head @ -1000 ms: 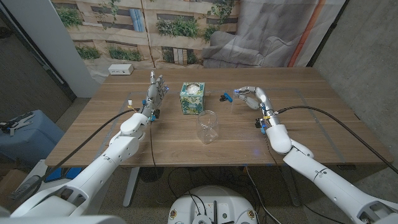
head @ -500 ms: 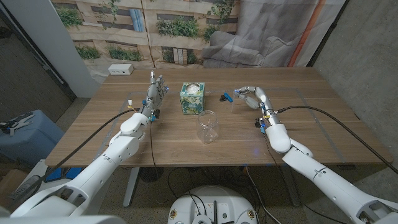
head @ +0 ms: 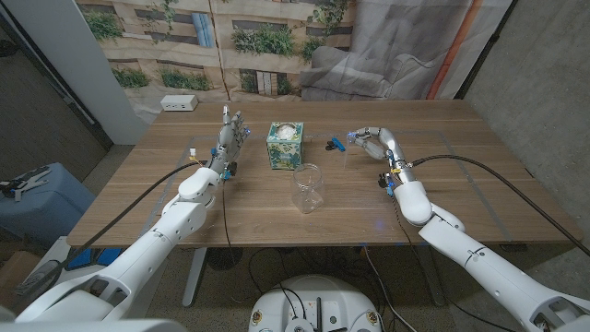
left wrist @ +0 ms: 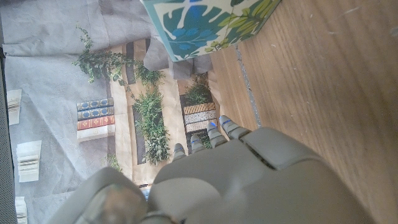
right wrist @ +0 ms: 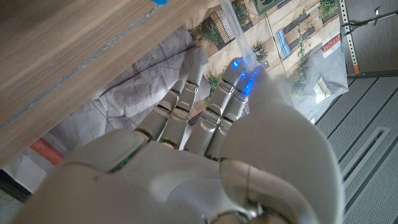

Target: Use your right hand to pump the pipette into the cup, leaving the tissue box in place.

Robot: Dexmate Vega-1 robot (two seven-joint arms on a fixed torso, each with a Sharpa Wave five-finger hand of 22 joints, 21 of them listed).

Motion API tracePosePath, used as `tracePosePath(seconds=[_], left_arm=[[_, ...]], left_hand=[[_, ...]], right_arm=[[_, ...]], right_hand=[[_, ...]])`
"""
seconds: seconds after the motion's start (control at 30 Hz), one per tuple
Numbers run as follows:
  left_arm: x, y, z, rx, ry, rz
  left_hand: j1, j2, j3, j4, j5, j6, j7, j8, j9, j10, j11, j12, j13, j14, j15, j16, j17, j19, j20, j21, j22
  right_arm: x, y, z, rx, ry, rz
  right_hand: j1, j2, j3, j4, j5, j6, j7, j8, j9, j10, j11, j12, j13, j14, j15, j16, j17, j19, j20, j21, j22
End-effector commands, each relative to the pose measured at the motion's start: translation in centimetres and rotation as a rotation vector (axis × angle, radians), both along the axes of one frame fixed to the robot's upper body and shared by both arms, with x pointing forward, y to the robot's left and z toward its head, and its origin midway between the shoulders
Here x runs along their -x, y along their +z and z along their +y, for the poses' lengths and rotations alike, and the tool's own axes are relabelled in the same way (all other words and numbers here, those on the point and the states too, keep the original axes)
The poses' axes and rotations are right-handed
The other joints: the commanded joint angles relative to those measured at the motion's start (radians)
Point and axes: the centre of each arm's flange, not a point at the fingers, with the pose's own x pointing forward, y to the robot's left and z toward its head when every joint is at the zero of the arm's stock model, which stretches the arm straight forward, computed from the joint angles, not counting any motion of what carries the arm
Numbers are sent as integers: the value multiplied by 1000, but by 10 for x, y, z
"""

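Note:
A clear plastic cup (head: 307, 187) stands upright near the table's middle. Behind it and slightly to the left sits the leaf-patterned tissue box (head: 285, 146), which also shows in the left wrist view (left wrist: 199, 25). My right hand (head: 376, 145) hovers right of the box with its fingers curled, holding a thin clear pipette (head: 346, 159) whose tube points down at the table. The tube (right wrist: 238, 34) sticks out past my right hand's fingertips (right wrist: 244, 78). The cup lies nearer me and to the left of that hand. My left hand (head: 230, 136) stands upright left of the box, fingers apart, holding nothing.
A small blue piece (head: 333, 144) lies on the table (head: 479, 184) just left of the right hand's fingers. A white box (head: 179, 103) sits at the far left corner. Cables trail along both arms.
My right hand has shifted very slightly to the right with the pipette. The cup, the tissue box and my left hand have stayed put.

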Motion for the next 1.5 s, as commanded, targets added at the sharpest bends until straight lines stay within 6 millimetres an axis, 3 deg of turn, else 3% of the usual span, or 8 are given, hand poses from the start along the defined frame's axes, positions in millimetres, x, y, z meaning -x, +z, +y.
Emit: tracePosePath(seconds=[0.03,0.27,0.5,0.77,1.2,1.5], left_arm=[[0,0,0,0,0,0],[0,0,0,0,0,0],[0,0,0,0,0,0],[0,0,0,0,0,0],[0,0,0,0,0,0],[0,0,0,0,0,0]], left_hand=[[-1,42,-7,1,5,-2,-6,6,2,-1,-5,5,6,-8,-116,6,6,-11,-91,5,2],[-1,42,-7,1,5,-2,-6,6,2,-1,-3,5,6,-9,-116,5,6,-12,-91,5,2],[-1,42,-7,1,5,-2,-6,6,2,-2,-5,4,6,-9,-116,5,6,-11,-91,5,2],[-1,42,-7,1,5,-2,-6,6,2,-2,-5,4,6,-8,-116,6,6,-11,-91,5,2],[-1,42,-7,1,5,-2,-6,6,2,-1,-4,4,6,-8,-116,6,6,-11,-91,5,2],[-1,42,-7,1,5,-2,-6,6,2,-2,-3,4,6,-8,-116,6,6,-11,-91,5,2]], right_arm=[[0,0,2,-11,-2,-2],[0,2,5,11,-7,-4],[0,2,6,24,-7,-3],[2,1,6,24,-5,-4],[4,0,5,-11,3,20],[4,-1,4,-13,14,32]], right_hand=[[7,11,11,-2,9,3,3,2,3,4,1,-1,1,14,-151,10,5,6,-10,1,4],[34,25,23,-10,3,-10,11,-2,5,-4,4,-2,9,38,-160,23,14,2,-31,-2,5],[37,44,36,-3,-3,-22,41,4,19,-21,10,-6,18,36,-156,9,8,-2,-39,-4,5],[34,56,42,3,-6,-35,55,11,34,-31,17,-8,25,37,-157,1,6,-8,-41,-5,5],[25,47,38,4,-10,-34,28,26,47,-37,7,-8,34,39,-153,-2,8,-2,-32,-2,5],[5,34,29,10,-9,-42,30,26,45,-57,9,-15,40,27,-145,-13,6,-4,-22,-3,6]])
